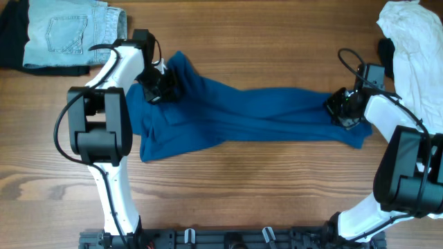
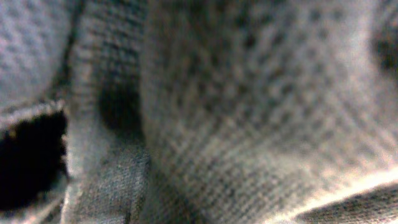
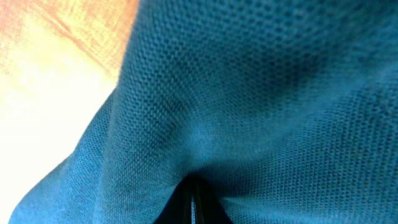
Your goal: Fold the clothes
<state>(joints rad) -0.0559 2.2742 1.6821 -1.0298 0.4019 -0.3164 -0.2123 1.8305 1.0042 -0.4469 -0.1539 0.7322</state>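
Note:
The clothes (image 1: 249, 114), a deep-blue top, lie stretched in a long band across the wooden table (image 1: 242, 194). The band is wider and bunched at its left end. My left gripper (image 1: 156, 88) sits on the top's upper left part, shut on the cloth. The left wrist view shows only blurred knit fabric (image 2: 249, 112) pressed close to the camera, and its fingers are hidden. My right gripper (image 1: 342, 109) holds the narrow right end. In the right wrist view the blue cloth (image 3: 261, 93) puckers into the shut jaws of the right gripper (image 3: 193, 205) at the bottom edge.
A pale denim piece (image 1: 69, 31) rests on a dark garment (image 1: 10, 41) at the back left corner. At the back right a white garment (image 1: 415, 48) is heaped, close behind my right arm. Bare wood shows in front of the top.

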